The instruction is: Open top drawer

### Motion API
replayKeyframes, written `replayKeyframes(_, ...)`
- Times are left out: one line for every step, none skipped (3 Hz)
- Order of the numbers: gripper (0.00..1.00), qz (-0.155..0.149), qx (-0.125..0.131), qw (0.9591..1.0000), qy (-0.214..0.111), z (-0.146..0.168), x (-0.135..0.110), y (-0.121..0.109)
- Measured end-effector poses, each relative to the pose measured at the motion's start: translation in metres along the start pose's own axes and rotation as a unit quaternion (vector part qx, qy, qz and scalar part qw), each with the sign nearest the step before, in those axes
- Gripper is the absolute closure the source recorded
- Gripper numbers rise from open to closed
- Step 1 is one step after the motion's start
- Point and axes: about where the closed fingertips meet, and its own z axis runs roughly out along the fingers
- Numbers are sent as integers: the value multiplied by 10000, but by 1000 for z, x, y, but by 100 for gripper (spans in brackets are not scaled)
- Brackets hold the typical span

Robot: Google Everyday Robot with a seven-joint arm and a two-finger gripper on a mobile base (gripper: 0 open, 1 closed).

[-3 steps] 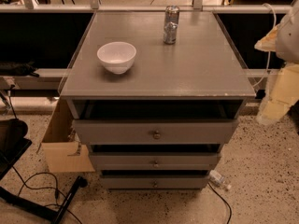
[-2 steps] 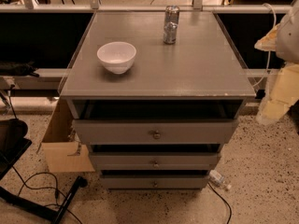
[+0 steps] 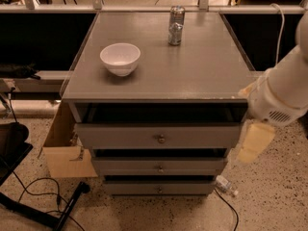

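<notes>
Hand advance toward top drawer

Hand [image 3: 254, 142], pale yellow, hangs just beside the right end of the top drawer [image 3: 120, 136]; it is spread wide open. Compared with one second earlier, the hand and the white arm [image 3: 284, 93] sit lower and further left, nearer the drawer front. The top drawer lies directly under the worktop [image 3: 202, 66], a dark gap above its front, position unchanged. Knob [image 3: 161, 139] untouched. Bowl [image 3: 120, 58] and can [image 3: 176, 25] unmoved.
</notes>
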Motion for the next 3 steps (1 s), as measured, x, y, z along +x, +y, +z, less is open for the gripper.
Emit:
replayKeyframes(0,6,-183,9998,33,86,13,19)
replayKeyframes(0,-198,-152,9995,177,175,14,9)
replayKeyframes(0,-353,-75,9988,328,211,14,-6)
